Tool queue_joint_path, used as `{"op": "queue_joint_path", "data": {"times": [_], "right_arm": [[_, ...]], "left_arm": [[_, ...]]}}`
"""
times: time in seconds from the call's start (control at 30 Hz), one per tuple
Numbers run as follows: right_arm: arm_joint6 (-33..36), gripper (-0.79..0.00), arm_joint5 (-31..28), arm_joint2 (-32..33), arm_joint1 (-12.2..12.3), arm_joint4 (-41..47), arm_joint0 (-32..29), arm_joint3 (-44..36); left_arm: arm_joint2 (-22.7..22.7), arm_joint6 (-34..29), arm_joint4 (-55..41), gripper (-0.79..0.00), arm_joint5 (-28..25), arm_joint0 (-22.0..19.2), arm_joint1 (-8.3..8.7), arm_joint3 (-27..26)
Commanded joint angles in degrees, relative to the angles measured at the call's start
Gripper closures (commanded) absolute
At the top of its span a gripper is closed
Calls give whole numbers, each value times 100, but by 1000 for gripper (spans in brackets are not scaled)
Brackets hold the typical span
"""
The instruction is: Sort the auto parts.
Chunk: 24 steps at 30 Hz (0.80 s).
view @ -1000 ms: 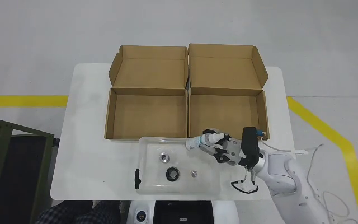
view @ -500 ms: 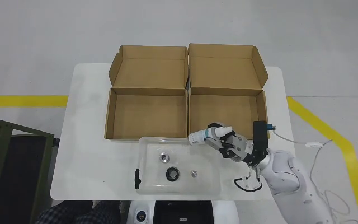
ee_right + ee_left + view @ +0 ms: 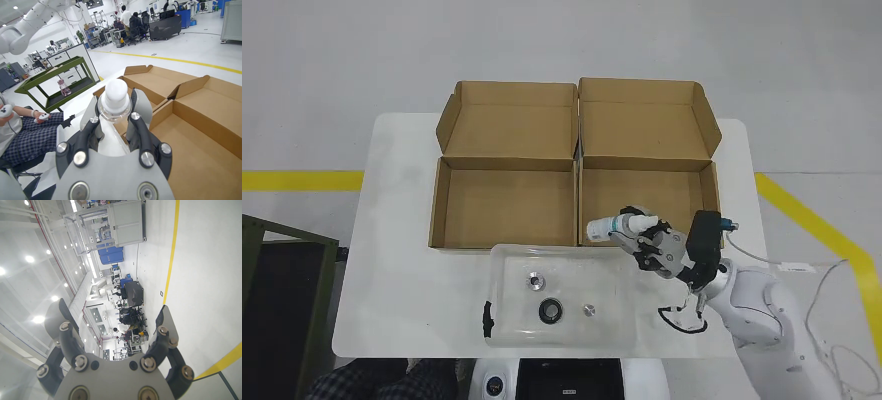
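Observation:
My right gripper (image 3: 634, 238) (image 3: 115, 111) is shut on a white and clear bulb-like part (image 3: 605, 228) (image 3: 115, 98), held above the near edge of the right cardboard box (image 3: 646, 208) (image 3: 198, 121), just past the clear tray (image 3: 560, 296). In the tray lie a black ring (image 3: 550, 312), a small silver round part (image 3: 533, 281) and another silver part (image 3: 589, 310). The left cardboard box (image 3: 504, 207) (image 3: 151, 77) stands beside the right one. My left gripper (image 3: 113, 321) is open, off the table, pointing into the room.
Both boxes have their lids folded back toward the far side of the white table (image 3: 392, 260). A black cable loop (image 3: 682, 322) hangs from the right arm's wrist. A green cart (image 3: 56, 83) stands off to the table's left.
The right gripper has carried the bulb-like part up out of the tray and toward the right box's near edge.

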Motion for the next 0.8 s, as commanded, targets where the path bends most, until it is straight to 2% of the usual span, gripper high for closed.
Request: {"op": "queue_joint_path", "data": {"times": [0.0, 0.4, 0.77], "right_arm": [[20, 0, 182, 5, -3, -225, 30, -41], [649, 0, 1024, -366, -68, -765, 902, 399], [1207, 0, 1165, -859, -147, -861, 1701, 1131]], "left_arm": [[0, 0, 0, -785, 0, 0, 0, 0], [0, 0, 0, -785, 0, 0, 0, 0], [0, 0, 0, -785, 0, 0, 0, 0]]}}
